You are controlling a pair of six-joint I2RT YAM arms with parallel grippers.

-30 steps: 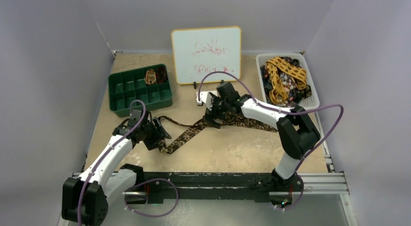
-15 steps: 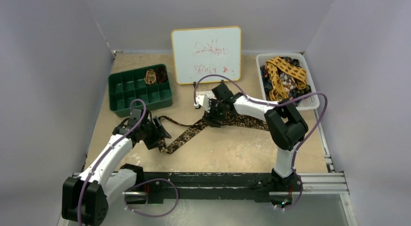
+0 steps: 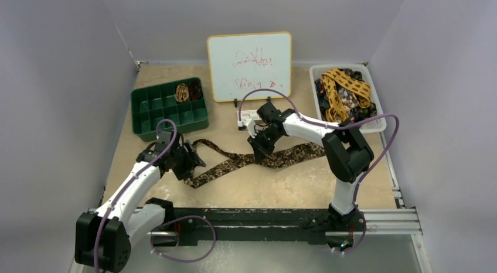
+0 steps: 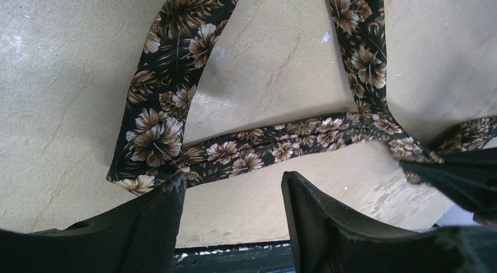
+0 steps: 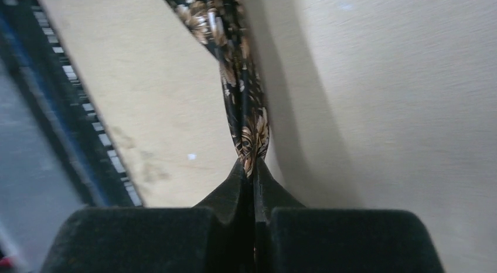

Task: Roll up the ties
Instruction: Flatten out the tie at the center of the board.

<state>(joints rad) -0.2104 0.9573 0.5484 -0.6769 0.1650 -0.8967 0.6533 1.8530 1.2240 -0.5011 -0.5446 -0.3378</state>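
One tie (image 3: 230, 163), dark with a brown flower print, lies in a loose crossed loop across the middle of the table. My right gripper (image 3: 258, 145) is shut on a folded narrow stretch of this tie (image 5: 241, 103), and the cloth comes out from between its fingertips (image 5: 253, 166). My left gripper (image 3: 186, 165) stands open just over the table at a bend in the tie. Its left finger (image 4: 153, 221) comes up against that bend, and only bare table shows between the fingers. The narrow strand (image 4: 275, 145) runs just past the tips.
A green compartment tray (image 3: 153, 116) at the back left holds small coiled ties (image 3: 183, 92). A whiteboard (image 3: 249, 65) stands at the back middle. A white basket (image 3: 378, 113) at the back right holds more ties, one mustard yellow (image 3: 342, 85). A black rail (image 3: 264, 217) lines the near edge.
My right gripper has shut on the tie and drawn in a little. The tie has shifted from a peaked shape into a crossed loop. My left arm has barely moved.
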